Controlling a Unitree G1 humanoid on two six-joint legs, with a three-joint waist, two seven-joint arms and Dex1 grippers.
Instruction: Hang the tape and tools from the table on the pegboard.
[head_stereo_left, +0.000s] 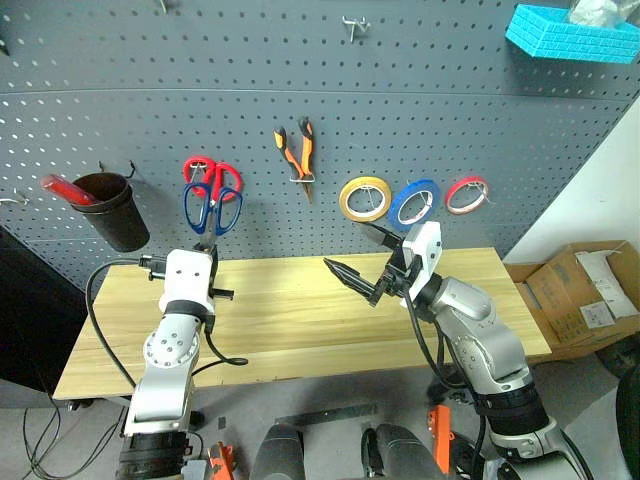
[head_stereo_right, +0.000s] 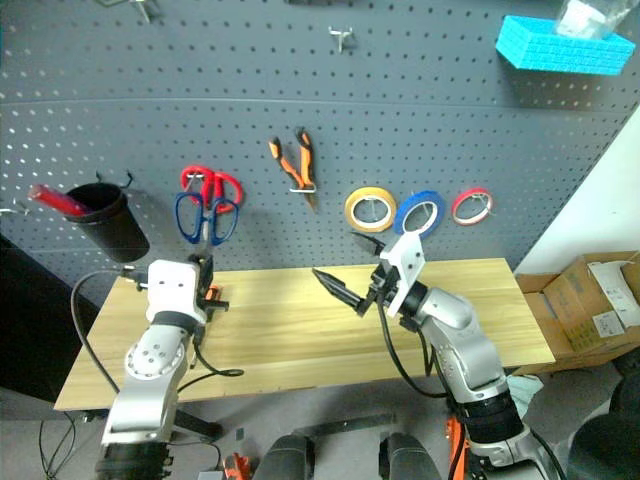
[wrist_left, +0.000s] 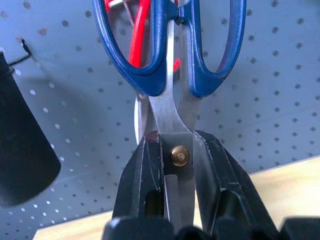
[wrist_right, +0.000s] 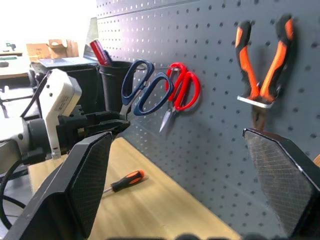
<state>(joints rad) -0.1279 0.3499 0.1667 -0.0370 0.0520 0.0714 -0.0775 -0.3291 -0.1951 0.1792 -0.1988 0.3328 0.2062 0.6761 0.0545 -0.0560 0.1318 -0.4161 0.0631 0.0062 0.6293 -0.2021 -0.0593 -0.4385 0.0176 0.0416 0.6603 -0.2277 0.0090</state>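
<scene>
From the head cameras, your left arm reaches up from the table (head_stereo_left: 300, 320) toward the pegboard (head_stereo_left: 330, 110), and its left gripper (head_stereo_left: 205, 250) is clamped on the blades of the blue scissors (head_stereo_left: 211, 208), handles up. Those handles sit a little out from the board, overlapping the red scissors (head_stereo_left: 213, 175) that hang just behind them. A black cup (head_stereo_left: 112, 208) with a red thing in it hangs on the board to the left of them. Your right arm is bent inward over the table, and the right gripper (head_stereo_left: 362, 262) points to the left with its fingers spread wide and nothing between them. On the board above and beside it hang the pliers (head_stereo_left: 298, 150), a yellow tape roll (head_stereo_left: 364, 199), the blue tape (head_stereo_left: 414, 203) and a small red tape roll (head_stereo_left: 467, 194) in a row. A blue basket (head_stereo_left: 570, 35) sits high on the right, and a cardboard box (head_stereo_left: 580, 295) stands on the floor past the table's right end.

In your left wrist view, the two black fingers (wrist_left: 142, 180) pinch the blades at the brass pivot screw (wrist_left: 180, 155), with the blue handle loops in front of the red ones.

In your right wrist view, the two pads (wrist_right: 90, 175) stand far apart. Between them you see the screwdriver (wrist_right: 125, 181) lying on the table, under the scissors and close to the board.
</scene>
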